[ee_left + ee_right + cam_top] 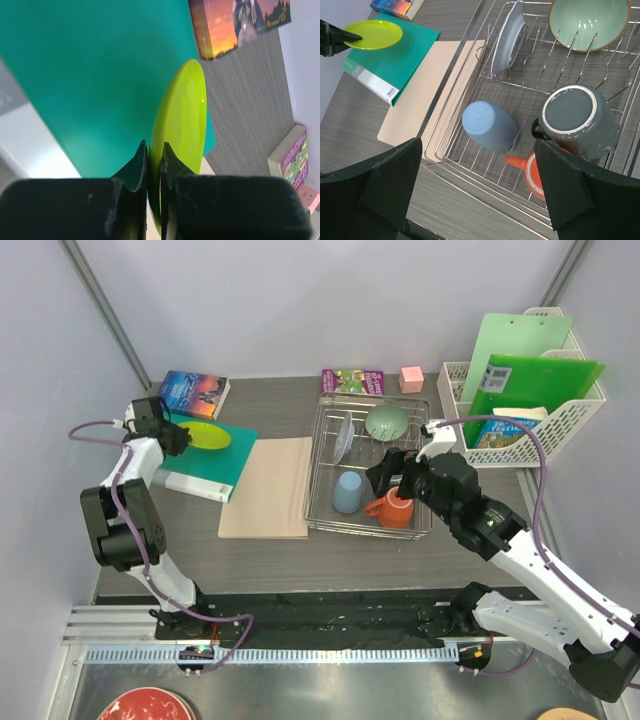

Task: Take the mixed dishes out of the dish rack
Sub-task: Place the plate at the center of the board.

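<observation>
My left gripper [180, 437] [154, 150] is shut on the rim of the lime-green plate [207, 435] [182, 125], holding it over a teal folder [205, 468]. The silver wire dish rack [320, 445] [470, 167] holds an upright white plate [344, 435] [509, 40], a sage-green bowl [386, 421] [587, 20], an upturned light blue cup [347, 492] [489, 125], an orange mug [394, 508] [535, 172] and an upturned grey mug [580, 122]. My right gripper [397, 476] [477, 150] hovers open above the rack's near side, between the blue cup and the mugs, holding nothing.
A tan mat [270, 488] lies between the folder and the rack. Books [193, 393] [352, 380] and a pink cube [411, 378] sit along the back. A white slotted basket [575, 420] with green folders stands at the right. A red plate [143, 706] shows below the table edge.
</observation>
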Controlling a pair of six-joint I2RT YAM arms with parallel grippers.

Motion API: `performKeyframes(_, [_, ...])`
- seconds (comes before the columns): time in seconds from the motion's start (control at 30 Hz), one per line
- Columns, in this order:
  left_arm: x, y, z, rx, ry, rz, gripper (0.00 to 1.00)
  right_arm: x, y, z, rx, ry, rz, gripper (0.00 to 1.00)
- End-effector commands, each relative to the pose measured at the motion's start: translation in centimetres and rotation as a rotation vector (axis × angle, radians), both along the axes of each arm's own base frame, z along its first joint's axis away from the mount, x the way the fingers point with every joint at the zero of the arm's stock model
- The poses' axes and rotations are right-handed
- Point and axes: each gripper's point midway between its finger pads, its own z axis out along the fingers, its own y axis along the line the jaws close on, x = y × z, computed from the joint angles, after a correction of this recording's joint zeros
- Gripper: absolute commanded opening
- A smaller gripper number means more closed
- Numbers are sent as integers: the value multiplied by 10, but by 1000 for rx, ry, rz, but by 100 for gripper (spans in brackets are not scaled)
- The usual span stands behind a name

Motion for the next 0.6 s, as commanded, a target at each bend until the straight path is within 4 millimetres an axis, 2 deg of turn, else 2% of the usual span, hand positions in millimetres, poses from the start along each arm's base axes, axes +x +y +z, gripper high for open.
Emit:
performKeyframes(0.0, [31,21,4,-1,-23,-10,0,-3,-11,11,-2,-43,-30,100])
performKeyframes(0.1, [36,28,-21,3,56,-23,0,-3,-15,9,-9,-41,-43,100])
performKeyframes(0.17, [32,28,-29,0,108,-37,5,-3,-15,7,-12,-35,-44,100])
performKeyframes(0.23, [31,27,-36,2,137,-48,18,-3,-15,5,-19,-28,-46,100])
performKeyframes(0.27, [29,28,-36,3,137,-50,28,-1,-14,3,-26,-25,-47,100])
performKeyframes(0.37, [21,27,-29,19,119,-47,49,1,-12,2,-31,-20,-43,100])
performKeyframes(0.43, [18,26,-14,31,93,-45,56,2,-10,2,-30,-16,-43,100])
performKeyframes(0.47, [14,27,-10,33,101,-40,64,3,-9,2,-26,-13,-44,100])
performKeyframes(0.5, [13,28,4,43,77,-39,66,3,-9,2,-24,-12,-47,100])
performKeyframes(0.57, [3,30,14,57,96,-18,73,5,-10,1,-23,-12,-55,100])
